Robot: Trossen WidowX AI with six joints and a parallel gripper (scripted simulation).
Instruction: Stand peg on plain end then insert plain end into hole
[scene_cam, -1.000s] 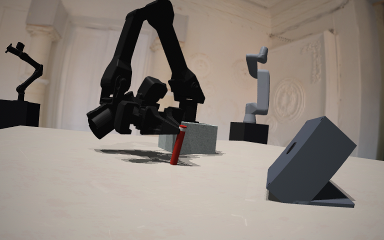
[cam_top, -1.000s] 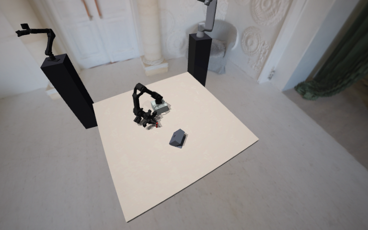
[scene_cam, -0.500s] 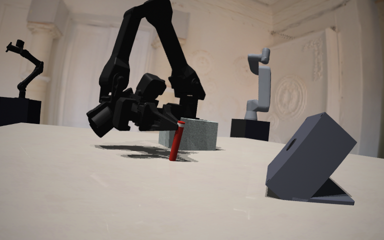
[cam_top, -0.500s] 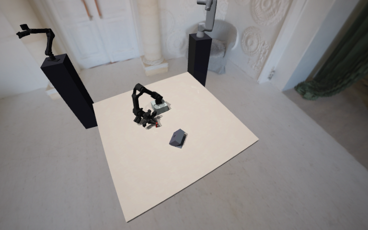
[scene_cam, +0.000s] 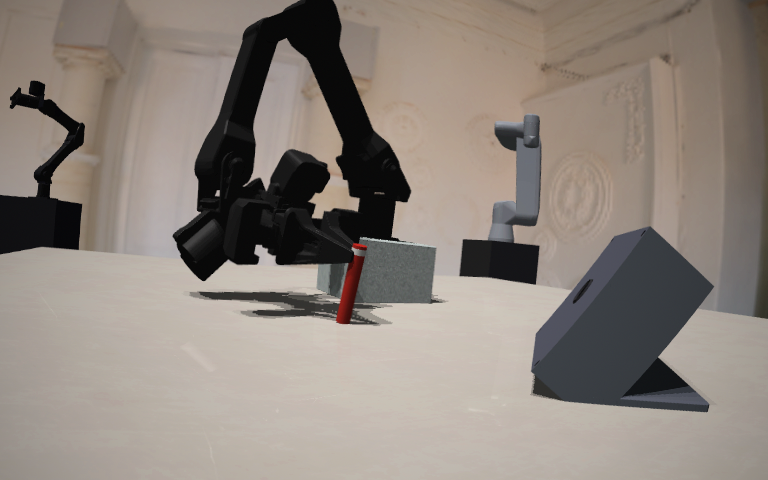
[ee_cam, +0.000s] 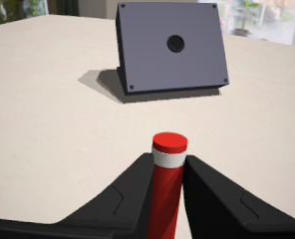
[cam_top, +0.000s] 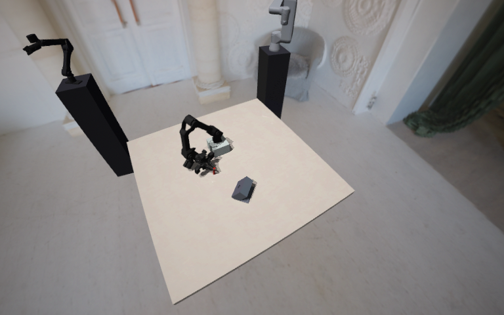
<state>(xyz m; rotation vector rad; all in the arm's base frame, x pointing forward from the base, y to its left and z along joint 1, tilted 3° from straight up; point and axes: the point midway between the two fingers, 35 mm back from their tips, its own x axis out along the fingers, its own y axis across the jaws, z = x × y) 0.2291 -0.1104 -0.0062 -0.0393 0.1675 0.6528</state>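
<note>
Tool (cam_top: 213,168) (scene_cam: 353,254) (ee_cam: 167,163) nearly closed, gripping red peg (cam_top: 214,170) (scene_cam: 350,291) (ee_cam: 165,201) near white-banded top. Peg leans slightly toward one o'clock in exterior view, plain end down at table (cam_top: 247,241) (scene_cam: 257,380) (ee_cam: 53,124). Sloped panel (cam_top: 243,188) (scene_cam: 620,315) (ee_cam: 152,60) apart, at twelve o'clock in wrist view.

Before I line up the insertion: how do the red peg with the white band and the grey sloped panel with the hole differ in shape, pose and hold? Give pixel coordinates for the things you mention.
The red cylindrical peg with a white band (cam_top: 214,171) (scene_cam: 350,288) (ee_cam: 164,201) is slim and round; the grey sloped panel (cam_top: 242,188) (scene_cam: 620,321) (ee_cam: 149,57) is a bulky, flat-faced block.
The peg leans slightly, near upright; the panel slants much further.
The gripper (scene_cam: 353,256) (ee_cam: 167,163) grips the peg, while the panel stands free.
</note>
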